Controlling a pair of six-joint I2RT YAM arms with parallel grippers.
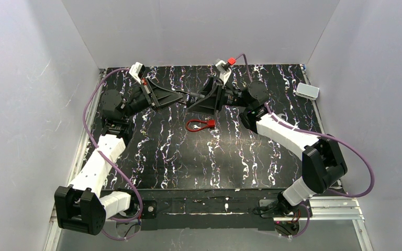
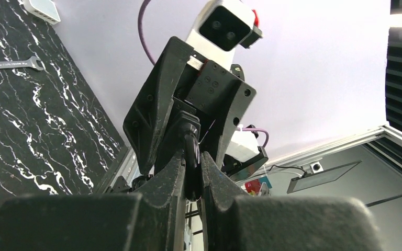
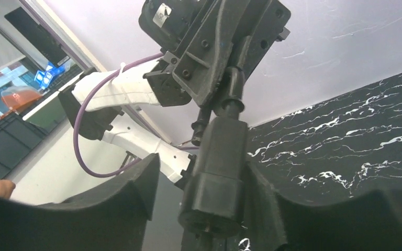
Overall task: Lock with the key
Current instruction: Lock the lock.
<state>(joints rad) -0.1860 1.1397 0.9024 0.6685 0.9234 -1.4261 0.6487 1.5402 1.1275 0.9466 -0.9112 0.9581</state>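
Observation:
The lock (image 3: 217,178) is a dark, stubby cylinder held up in the air at the back middle of the table. It stands between the fingers of my right gripper (image 3: 204,162), which is open: the right finger (image 3: 259,193) touches it and the left finger (image 3: 136,183) stands off with a gap. My left gripper (image 2: 192,157) is shut on the lock's black cable loop, which enters the cylinder's far end. From above, the two grippers meet nose to nose around the lock (image 1: 191,97).
A red cable loop (image 1: 198,125) lies on the black marbled table (image 1: 188,157) just in front of the grippers. A small white box (image 1: 307,91) sits at the back right edge. A flat wrench (image 2: 10,64) lies near it. White walls enclose three sides.

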